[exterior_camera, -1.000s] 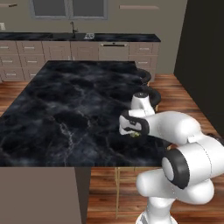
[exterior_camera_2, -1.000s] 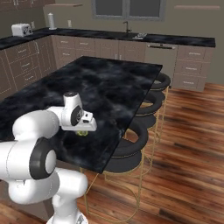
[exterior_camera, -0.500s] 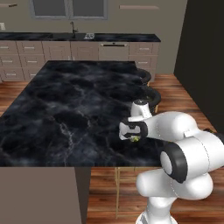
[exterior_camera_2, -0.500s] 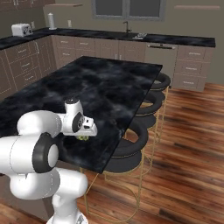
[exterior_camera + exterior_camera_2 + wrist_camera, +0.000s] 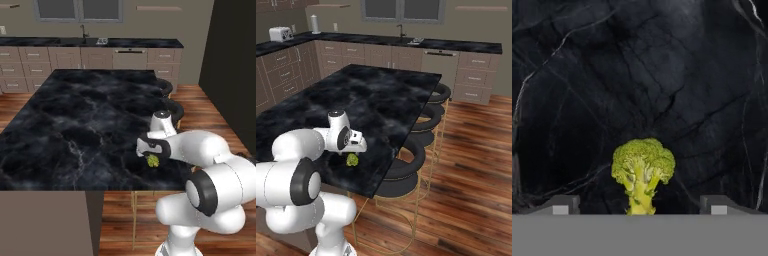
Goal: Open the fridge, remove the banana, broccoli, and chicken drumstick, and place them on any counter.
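Note:
The broccoli (image 5: 643,169), a small green floret with a pale stem, lies on the black white-veined counter (image 5: 75,130) near its front right corner. My gripper (image 5: 639,206) is open, its fingertips (image 5: 562,205) standing wide on either side of the stem without touching it. From the base, the hand hovers just above the broccoli (image 5: 152,160) with the gripper (image 5: 151,156) pointing down at the counter (image 5: 381,95). The broccoli (image 5: 352,160) sits under the gripper (image 5: 353,154). The fridge, banana and chicken drumstick are out of view.
Round black bar stools (image 5: 426,120) line the island's right edge (image 5: 172,107). A wall counter with a sink (image 5: 90,42) runs along the back, with a toaster (image 5: 279,34) at its left. A dark wall panel (image 5: 235,65) stands at the right.
The jaws have gone from shut on the broccoli to wide open, letting it go. The hand came down slightly toward the counter.

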Controlling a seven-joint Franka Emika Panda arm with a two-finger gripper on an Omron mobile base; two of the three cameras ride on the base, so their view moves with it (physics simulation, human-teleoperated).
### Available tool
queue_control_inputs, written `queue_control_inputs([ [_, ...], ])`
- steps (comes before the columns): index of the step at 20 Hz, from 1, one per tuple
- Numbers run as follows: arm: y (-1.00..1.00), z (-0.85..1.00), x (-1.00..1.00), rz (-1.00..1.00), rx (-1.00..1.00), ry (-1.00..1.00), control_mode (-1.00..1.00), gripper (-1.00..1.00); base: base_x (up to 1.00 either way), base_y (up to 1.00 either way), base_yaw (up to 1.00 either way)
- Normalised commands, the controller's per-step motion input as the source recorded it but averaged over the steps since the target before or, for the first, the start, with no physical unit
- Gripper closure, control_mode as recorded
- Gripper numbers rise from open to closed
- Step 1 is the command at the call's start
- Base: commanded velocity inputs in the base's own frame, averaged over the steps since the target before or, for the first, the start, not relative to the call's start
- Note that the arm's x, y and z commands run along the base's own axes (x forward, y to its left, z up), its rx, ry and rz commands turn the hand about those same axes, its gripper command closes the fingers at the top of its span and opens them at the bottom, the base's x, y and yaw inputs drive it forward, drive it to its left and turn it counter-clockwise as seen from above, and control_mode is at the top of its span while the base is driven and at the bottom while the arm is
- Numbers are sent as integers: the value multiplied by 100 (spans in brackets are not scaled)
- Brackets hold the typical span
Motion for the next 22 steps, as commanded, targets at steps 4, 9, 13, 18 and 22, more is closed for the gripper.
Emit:
queue_control_inputs([
  [4,0,100,-21,9,0,-8,-100,-100,0,0,0],
  [9,0,100,-57,24,0,-1,-100,-100,0,0,0],
  [13,0,88,-100,15,0,-1,-100,-100,0,0,0],
  [18,2,40,-93,7,-1,-1,-100,-100,0,0,0],
  [22,0,0,-58,4,-1,0,-100,-100,0,0,0],
])
